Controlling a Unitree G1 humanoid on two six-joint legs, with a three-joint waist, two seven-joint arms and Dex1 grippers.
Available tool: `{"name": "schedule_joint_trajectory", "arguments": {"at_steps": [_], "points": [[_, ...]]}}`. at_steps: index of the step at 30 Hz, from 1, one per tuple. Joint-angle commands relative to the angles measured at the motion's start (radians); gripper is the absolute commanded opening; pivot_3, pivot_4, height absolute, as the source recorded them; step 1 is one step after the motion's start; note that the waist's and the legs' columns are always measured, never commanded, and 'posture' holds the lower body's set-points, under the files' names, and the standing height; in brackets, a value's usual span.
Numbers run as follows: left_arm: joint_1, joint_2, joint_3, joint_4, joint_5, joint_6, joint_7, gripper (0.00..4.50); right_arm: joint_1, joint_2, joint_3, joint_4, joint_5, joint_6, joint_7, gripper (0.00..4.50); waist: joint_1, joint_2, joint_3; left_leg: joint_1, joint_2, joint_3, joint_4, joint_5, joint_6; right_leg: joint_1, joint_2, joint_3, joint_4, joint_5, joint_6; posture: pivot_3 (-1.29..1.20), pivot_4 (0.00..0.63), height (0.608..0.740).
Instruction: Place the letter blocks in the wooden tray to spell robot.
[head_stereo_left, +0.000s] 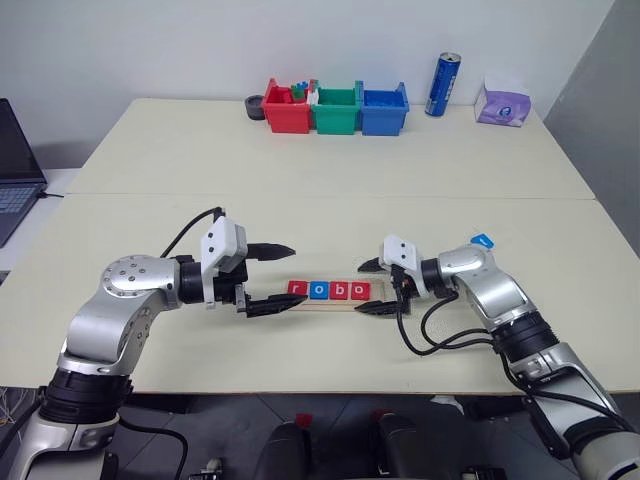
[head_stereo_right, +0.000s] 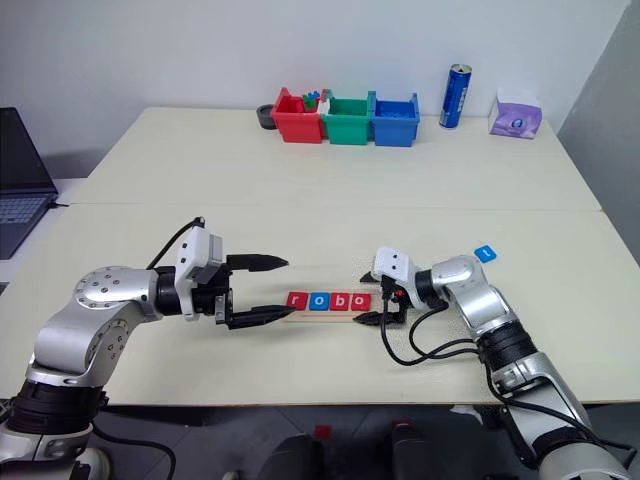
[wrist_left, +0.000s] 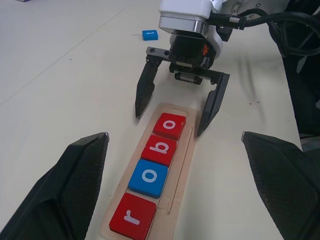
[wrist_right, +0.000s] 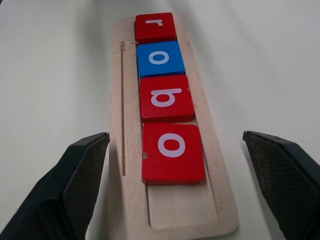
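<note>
The wooden tray (wrist_right: 182, 207) lies on the table between my two grippers. Four letter blocks sit in it in a row: a red r (wrist_right: 155, 27), a blue o (wrist_right: 160, 58), a red b (wrist_right: 166, 98) and a red o (wrist_right: 173, 152). One more blue letter block (head_stereo_left: 483, 240) lies flat on the table beyond my right forearm. My right gripper (head_stereo_left: 360, 287) is open, its fingers straddling the tray's end beside the red o without touching it. At the tray's other end, by the r, my left gripper (head_stereo_left: 297, 275) is open and holds nothing.
Red (head_stereo_left: 288, 108), green (head_stereo_left: 336, 110) and blue (head_stereo_left: 384, 108) bins stand in a row at the table's far edge. A blue can (head_stereo_left: 444, 84) and a purple tissue pack (head_stereo_left: 506, 102) stand to their right. A laptop (head_stereo_left: 15, 165) sits at the far left.
</note>
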Motion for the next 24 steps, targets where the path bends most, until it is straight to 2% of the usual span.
{"name": "schedule_joint_trajectory", "arguments": {"at_steps": [1,5,8,18,19,24], "points": [[-0.008,-0.005,-0.005,-0.011,0.0,-0.014,-0.001,4.5,-0.021,-0.012,-0.038,-0.037,0.024,0.015,-0.004,4.4,0.0,0.0,0.0,0.0,0.0,0.0,0.0,0.0,0.0,0.0,0.0,0.0,0.0,0.0,0.0,0.0,0.15,0.74],[-0.011,-0.005,-0.006,-0.004,0.001,-0.016,-0.004,4.5,-0.013,-0.037,-0.068,-0.077,0.058,0.051,0.012,4.4,0.0,0.0,0.0,0.0,0.0,0.0,0.0,0.0,0.0,0.0,0.0,0.0,0.0,0.0,0.0,0.0,0.15,0.74],[-0.012,-0.005,-0.007,-0.002,0.0,-0.018,-0.003,4.5,0.004,-0.049,-0.082,-0.122,0.088,0.083,0.022,3.8,0.0,0.0,0.0,0.0,0.0,0.0,0.0,0.0,0.0,0.0,0.0,0.0,0.0,0.0,0.0,0.0,0.15,0.74],[-0.005,-0.003,-0.006,-0.005,-0.001,-0.022,0.001,4.5,0.112,-0.063,-0.04,-0.268,0.113,0.14,0.034,0.24,0.0,0.0,0.0,0.0,0.0,0.0,0.0,0.0,0.0,0.0,0.0,0.0,0.0,0.0,0.0,0.0,0.15,0.74],[-0.005,-0.003,-0.005,-0.005,-0.001,-0.022,0.002,4.5,0.116,-0.063,-0.036,-0.271,0.112,0.14,0.032,0.04,0.0,0.0,0.0,0.0,0.0,0.0,0.0,0.0,0.0,0.0,0.0,0.0,0.0,0.0,0.0,0.0,0.15,0.74],[-0.001,0.0,-0.002,-0.009,-0.002,-0.02,0.003,4.5,0.129,-0.055,-0.012,-0.263,0.089,0.12,0.011,0.04,0.0,0.0,0.0,0.0,0.0,0.0,0.0,0.0,0.0,0.0,0.0,0.0,0.0,0.0,0.0,0.0,0.15,0.74]]}}
